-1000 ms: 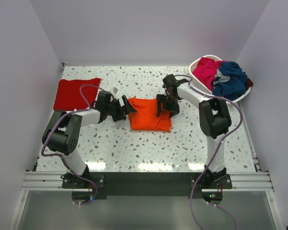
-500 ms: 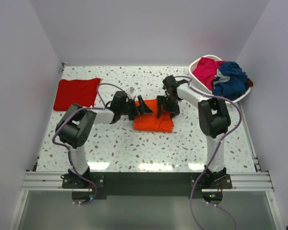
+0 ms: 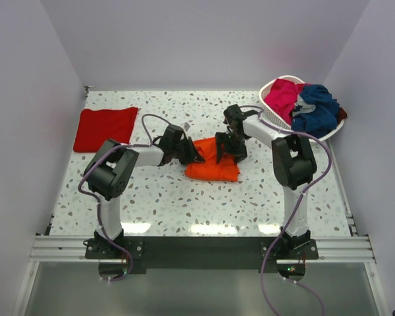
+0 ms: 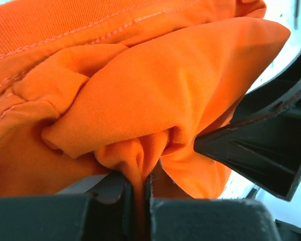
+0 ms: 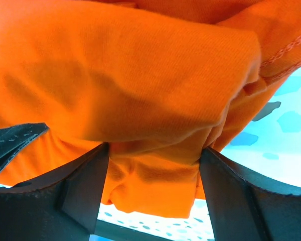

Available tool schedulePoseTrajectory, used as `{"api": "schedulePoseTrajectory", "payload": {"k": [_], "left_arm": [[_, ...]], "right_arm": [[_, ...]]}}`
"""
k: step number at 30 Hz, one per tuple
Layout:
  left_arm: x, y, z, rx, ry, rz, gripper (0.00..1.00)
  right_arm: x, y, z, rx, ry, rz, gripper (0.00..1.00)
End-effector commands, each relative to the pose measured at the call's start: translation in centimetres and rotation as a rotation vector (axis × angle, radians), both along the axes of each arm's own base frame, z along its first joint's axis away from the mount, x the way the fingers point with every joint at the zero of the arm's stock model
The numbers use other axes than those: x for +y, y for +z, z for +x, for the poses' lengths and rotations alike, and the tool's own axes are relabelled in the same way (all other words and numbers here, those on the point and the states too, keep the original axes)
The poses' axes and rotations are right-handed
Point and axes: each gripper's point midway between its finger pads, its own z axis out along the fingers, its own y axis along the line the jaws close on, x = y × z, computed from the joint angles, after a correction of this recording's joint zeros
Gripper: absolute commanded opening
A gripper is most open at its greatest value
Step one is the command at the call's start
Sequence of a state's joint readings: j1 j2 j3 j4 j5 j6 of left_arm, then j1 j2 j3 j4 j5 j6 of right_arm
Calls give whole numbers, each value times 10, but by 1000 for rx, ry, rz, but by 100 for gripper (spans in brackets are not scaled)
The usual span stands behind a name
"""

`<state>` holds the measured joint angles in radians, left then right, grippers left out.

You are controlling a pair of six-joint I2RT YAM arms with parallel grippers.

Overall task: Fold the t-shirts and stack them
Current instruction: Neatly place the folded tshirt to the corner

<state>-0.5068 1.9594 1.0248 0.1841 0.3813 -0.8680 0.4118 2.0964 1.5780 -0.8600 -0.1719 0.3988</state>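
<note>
Pinching a ridge of cloth, the left gripper (image 3: 195, 155) is clamped tight on the orange t-shirt (image 3: 212, 170); its wrist view shows the jaws closed with a thin pleat squeezed between them. The right gripper (image 3: 226, 150) sits just beside it, jaws spread wide with orange cloth bunched across the gap; whether it presses or merely straddles the cloth cannot be told. The orange shirt lies near the middle of the table (image 3: 184, 204) as a compact bundle, its long axis running left to right, and the left gripper is at its left side, the right one over its right part. A red t-shirt (image 3: 105, 128) lies flat and folded at the far left corner, well apart. A white basket (image 3: 274, 118) at the far right corner holds a magenta t-shirt (image 3: 284, 94) and a navy t-shirt (image 3: 316, 108). The left arm looks better placed to carry the bundle leftward to the red one.
</note>
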Motion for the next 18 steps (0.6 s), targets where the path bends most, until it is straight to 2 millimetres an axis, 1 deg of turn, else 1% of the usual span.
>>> {"api": "schedulePoseTrajectory", "payload": {"k": [1,2,3,5,6,7,8,9,10,11,12,13,14,16,17,18], "left_arm": [[21,-33,-7,60,-1,182,0],[26,-35,-11,85,-5,215,0],[25,-28,-2,45,-13,231,0],[28,-22,1,36,-25,262,0],[28,-14,10,7,-19,276,0],[29,-7,15,-22,-34,292,0],[33,-6,15,-22,-35,321,0],[32,5,23,-51,-35,327,0],[34,13,26,-78,-44,343,0],[39,16,27,-79,-43,368,0],[39,25,33,-110,-55,377,0],[43,34,37,-129,-50,383,0],[46,37,36,-130,-58,398,0],[53,50,43,-174,-73,420,0],[59,52,42,-169,-84,434,0],[61,59,45,-184,-93,440,0]], "right_arm": [[2,9,-5,-9,28,23,75],[1,13,-4,-14,30,24,78],[2,18,-3,-28,31,28,79],[0,24,-2,-35,33,30,82],[-1,27,-2,-38,33,31,83],[0,36,0,-58,34,40,84],[-2,41,2,-65,30,44,86],[-2,46,2,-74,28,51,86],[-1,57,3,-96,26,71,87],[-3,63,3,-105,18,79,88],[-4,69,4,-115,14,90,89],[-6,72,3,-119,9,96,89],[-8,84,3,-145,3,116,89],[-12,90,-2,-149,-4,130,90],[-13,97,-3,-161,-11,151,91],[-14,101,-5,-165,-10,160,91]]}}
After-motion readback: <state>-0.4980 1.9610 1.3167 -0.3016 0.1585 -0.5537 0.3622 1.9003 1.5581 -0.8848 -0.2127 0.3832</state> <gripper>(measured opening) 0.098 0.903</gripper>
